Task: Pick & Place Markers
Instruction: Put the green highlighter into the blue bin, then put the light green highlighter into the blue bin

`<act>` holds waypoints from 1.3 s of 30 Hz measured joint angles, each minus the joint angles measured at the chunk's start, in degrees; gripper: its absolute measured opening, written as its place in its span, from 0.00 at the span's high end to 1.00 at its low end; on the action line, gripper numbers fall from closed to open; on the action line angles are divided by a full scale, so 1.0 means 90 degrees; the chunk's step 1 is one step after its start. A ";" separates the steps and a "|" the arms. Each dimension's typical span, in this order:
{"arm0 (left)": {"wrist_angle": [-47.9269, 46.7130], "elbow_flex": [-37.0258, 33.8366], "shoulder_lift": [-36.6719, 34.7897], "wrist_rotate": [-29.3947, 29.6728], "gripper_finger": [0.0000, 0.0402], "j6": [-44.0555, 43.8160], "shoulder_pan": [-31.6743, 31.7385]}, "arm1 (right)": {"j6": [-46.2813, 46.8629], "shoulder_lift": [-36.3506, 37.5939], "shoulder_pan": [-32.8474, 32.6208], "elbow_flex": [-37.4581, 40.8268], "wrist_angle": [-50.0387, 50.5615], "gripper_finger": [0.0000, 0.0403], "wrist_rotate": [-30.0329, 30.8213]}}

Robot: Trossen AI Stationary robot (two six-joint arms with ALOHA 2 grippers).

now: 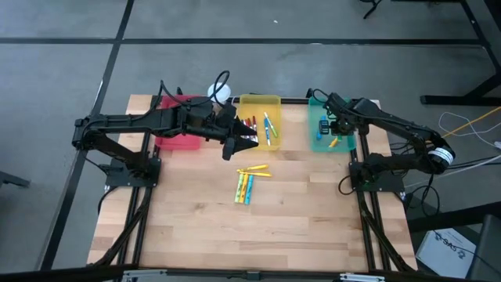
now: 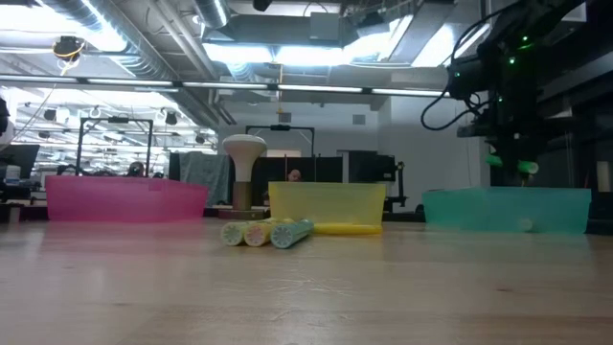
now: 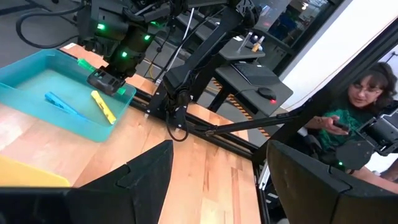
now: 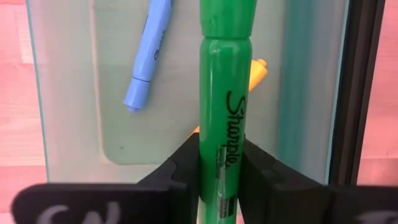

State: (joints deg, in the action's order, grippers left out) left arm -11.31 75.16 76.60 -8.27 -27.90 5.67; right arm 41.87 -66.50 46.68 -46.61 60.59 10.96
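Markers: your right gripper (image 4: 219, 167) clamps green marker (image 4: 224, 106), fingers (image 4: 177, 171) pinching it from both sides, directly over teal tray (image 1: 318, 141). Blue marker (image 4: 148, 53) and yellow marker (image 3: 103, 106) lie on that tray's floor below. Several more sit in yellow tray (image 1: 270, 100). Loose cluster (image 1: 246, 182) lies on bare table (image 1: 313, 219), near middle. Your left gripper (image 1: 244, 143) hangs beside yellow tray's near-left corner, jaws spread wide, nothing between them. Pink tray (image 2: 124, 199) at far left.
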 joint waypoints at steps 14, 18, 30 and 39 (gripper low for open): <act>-0.0002 0.0000 0.0000 0.0002 0.37 0.0019 0.0000 | -0.0034 0.0000 0.0000 0.0000 -0.0040 0.72 -0.0001; -0.0002 0.0000 0.0000 0.0005 0.37 0.0020 0.0000 | -0.0034 0.0000 -0.0002 0.0000 -0.0105 0.70 -0.0012; -0.0005 0.0000 0.0000 0.0011 0.37 0.0027 -0.0047 | -0.0643 0.0070 -0.0304 -0.0198 -0.0814 0.71 -0.1581; -0.0007 0.0000 0.0000 0.0009 0.37 0.0276 -0.0260 | -0.0780 0.0427 -0.1058 -0.0823 -0.0945 0.76 -0.1916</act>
State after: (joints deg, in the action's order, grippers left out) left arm -11.38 75.16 76.60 -8.20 -25.41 3.34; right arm 34.85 -62.65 37.15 -54.02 52.08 -6.28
